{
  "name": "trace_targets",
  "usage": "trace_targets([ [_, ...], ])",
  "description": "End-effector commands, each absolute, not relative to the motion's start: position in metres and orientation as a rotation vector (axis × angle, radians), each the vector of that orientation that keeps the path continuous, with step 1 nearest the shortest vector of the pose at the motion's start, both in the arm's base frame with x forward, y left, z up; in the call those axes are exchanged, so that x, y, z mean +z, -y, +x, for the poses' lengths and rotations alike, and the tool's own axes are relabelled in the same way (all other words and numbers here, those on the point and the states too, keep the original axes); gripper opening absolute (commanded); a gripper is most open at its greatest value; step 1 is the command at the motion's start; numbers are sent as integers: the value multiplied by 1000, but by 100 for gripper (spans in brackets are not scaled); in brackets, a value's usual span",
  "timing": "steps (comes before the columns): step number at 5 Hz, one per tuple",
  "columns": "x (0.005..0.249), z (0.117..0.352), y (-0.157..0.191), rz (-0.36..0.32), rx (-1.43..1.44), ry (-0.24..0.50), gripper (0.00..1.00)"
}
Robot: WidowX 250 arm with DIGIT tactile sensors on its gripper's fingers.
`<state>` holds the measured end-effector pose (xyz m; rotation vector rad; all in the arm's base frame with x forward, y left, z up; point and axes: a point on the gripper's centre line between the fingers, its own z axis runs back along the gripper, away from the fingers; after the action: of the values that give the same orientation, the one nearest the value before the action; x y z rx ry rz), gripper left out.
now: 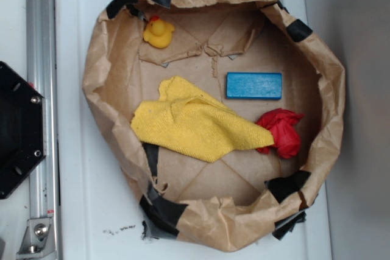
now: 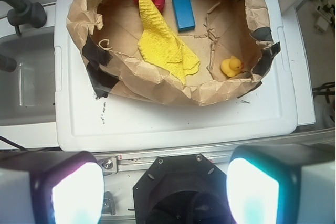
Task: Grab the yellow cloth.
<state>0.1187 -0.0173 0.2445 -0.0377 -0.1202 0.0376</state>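
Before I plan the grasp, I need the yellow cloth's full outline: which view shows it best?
The exterior view: the yellow cloth lies large and whole from above, its right tip touching the red cloth. The wrist view shows it smaller, from farther off, its near edge meeting the paper wall.

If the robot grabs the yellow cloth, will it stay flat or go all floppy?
Probably floppy: the yellow cloth already lies folded and rumpled, so it should droop from wherever it is pinched. Its terry-like surface suggests the fingers would grip it rather than slip. One corner reaches the red cloth wad, so lifting might nudge or drag that along.
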Motion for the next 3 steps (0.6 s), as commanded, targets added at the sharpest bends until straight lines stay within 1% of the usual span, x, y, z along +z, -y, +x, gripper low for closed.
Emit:
trace_targets([
  [1, 244, 119, 17, -38, 38, 120, 100],
  [2, 232, 169, 6, 31, 12, 274, 100],
  [3, 215, 220, 8, 24, -80, 328, 100],
])
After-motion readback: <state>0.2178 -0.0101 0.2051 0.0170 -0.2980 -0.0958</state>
